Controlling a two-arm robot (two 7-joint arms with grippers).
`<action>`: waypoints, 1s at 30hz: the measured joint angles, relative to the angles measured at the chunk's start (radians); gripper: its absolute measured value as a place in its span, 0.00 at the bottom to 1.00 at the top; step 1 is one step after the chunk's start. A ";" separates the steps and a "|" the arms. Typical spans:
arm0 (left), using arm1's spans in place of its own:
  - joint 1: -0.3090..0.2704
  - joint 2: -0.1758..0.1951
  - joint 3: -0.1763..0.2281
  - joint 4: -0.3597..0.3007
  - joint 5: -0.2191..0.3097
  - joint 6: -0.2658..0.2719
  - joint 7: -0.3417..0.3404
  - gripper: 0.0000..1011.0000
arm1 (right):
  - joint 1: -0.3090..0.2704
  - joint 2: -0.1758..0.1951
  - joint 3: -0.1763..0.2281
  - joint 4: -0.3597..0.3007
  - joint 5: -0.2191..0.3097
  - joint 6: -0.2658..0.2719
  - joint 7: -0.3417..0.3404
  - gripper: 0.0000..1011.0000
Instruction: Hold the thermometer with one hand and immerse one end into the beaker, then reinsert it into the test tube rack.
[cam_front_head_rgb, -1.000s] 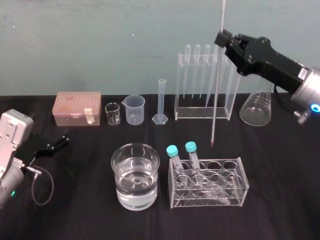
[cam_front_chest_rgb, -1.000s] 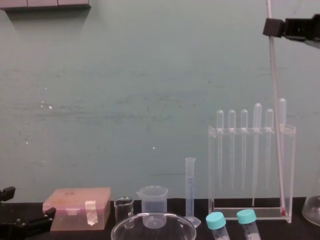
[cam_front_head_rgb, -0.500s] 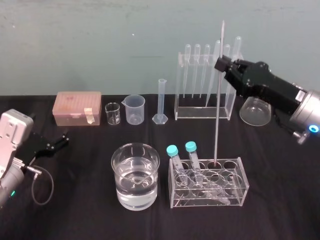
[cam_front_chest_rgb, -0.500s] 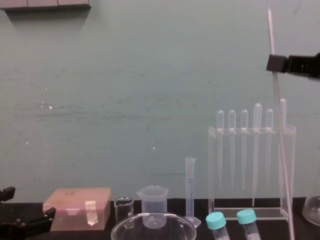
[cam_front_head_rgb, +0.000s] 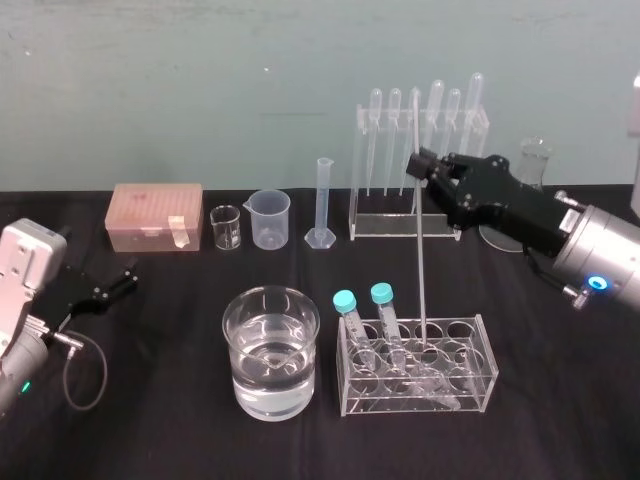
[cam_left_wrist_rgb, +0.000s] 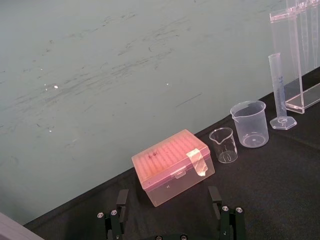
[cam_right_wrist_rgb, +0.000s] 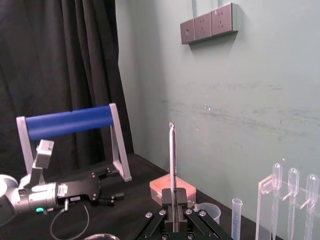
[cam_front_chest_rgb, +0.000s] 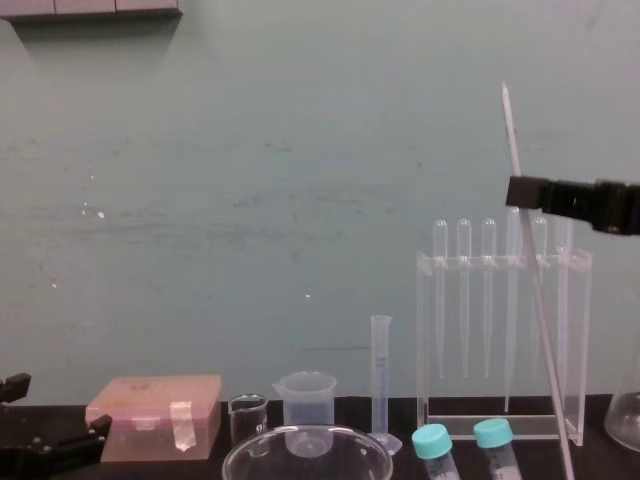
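Thermometer (cam_front_head_rgb: 418, 250), clenched in right tool (cam_front_head_rgb: 418, 165), ends in low tube rack (cam_front_head_rgb: 462, 393), head view shows.

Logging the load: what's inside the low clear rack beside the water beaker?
In the low rack, two teal-capped tubes lean at left; the thermometer, held by the right gripper, stands in a back hole. The walls hide its tip. Left gripper rests far left.

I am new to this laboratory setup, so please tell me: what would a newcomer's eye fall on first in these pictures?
The black right gripper, right of centre, clamps a long, thin white thermometer whose lower end reaches a hole of the low clear tube rack at the front. Left of that rack stands a wide glass beaker holding water; the left gripper rests open at the far left.
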 joint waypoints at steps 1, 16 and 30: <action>0.000 0.000 0.000 0.000 0.000 0.000 0.000 1.00 | 0.000 -0.001 -0.001 0.002 -0.006 -0.001 0.000 0.05; 0.000 0.000 0.000 0.000 0.000 0.000 0.000 1.00 | 0.002 -0.020 -0.028 0.039 -0.100 -0.002 0.021 0.05; 0.000 0.000 0.000 0.000 0.000 0.000 0.000 1.00 | 0.003 -0.032 -0.027 0.051 -0.130 0.008 0.028 0.05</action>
